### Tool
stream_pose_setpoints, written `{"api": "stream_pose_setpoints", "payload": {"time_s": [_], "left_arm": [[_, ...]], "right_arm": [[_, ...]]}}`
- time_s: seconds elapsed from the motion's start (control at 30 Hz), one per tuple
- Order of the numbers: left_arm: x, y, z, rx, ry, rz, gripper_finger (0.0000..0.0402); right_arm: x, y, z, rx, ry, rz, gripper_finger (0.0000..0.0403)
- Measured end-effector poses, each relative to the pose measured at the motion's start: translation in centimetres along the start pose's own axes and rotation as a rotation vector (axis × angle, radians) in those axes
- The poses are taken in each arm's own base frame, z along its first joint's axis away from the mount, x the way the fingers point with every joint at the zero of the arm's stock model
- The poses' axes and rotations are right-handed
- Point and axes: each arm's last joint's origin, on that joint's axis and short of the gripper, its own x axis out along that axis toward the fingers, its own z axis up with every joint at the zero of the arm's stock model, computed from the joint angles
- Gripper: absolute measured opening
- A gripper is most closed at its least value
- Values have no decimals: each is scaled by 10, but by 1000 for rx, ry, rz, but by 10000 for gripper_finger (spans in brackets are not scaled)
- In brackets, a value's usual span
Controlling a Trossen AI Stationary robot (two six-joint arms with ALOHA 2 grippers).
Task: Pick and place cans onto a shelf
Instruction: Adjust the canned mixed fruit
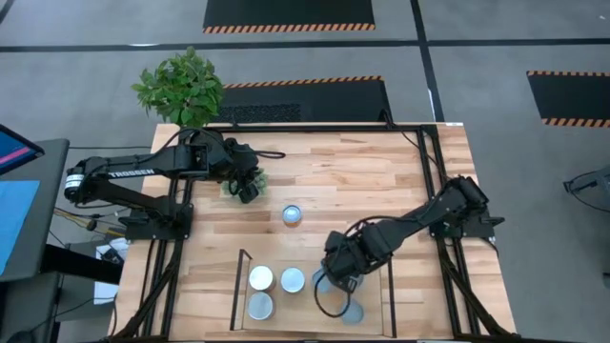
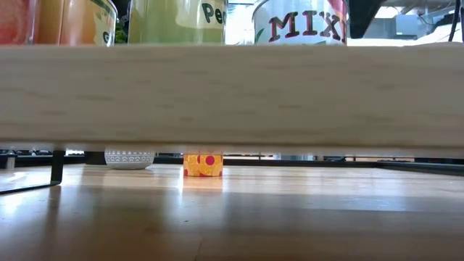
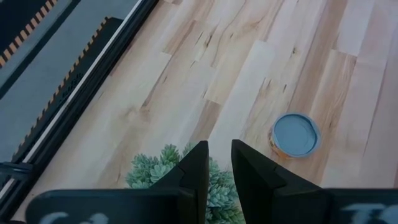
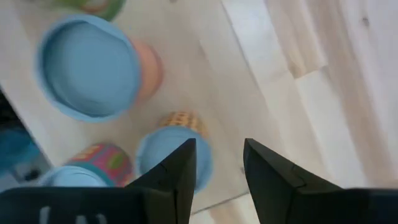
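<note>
Silvery cans (image 1: 275, 292) crowd the shelf (image 1: 310, 327).
Right hand (image 1: 335, 283) hovers there, fingers apart; left hand (image 1: 250, 186), fingers nearly together, over a succulent (image 3: 212, 180).

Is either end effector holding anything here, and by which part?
Nothing is held. The left end effector hangs empty above a small succulent; the right end effector is open over the shelf, gripping no can.

Right arm hides 2 cans (image 1: 335, 297) on shelf (image 1: 310, 329).

Pale wood shelf (image 1: 307, 324), smooth; cans (image 1: 292, 215) glossy metal.
</note>
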Motion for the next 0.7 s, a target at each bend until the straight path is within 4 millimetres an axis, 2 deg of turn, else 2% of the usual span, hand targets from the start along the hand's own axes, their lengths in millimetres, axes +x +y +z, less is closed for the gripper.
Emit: {"api": "stream_pose_setpoints", "payload": {"time_s": [0.1, 0.3, 0.53, 0.7], "left_arm": [[0, 0, 0, 0, 2, 1, 59], [0, 1, 0, 20, -1, 20, 59], [0, 1, -1, 23, 10, 34, 59], [0, 1, -1, 24, 11, 33, 59]], "right_arm": [[1, -5, 6, -51, 3, -10, 148], [23, -4, 24, -191, 28, 19, 126], [36, -7, 43, -233, 11, 68, 111], [45, -2, 50, -296, 20, 153, 107]]}}
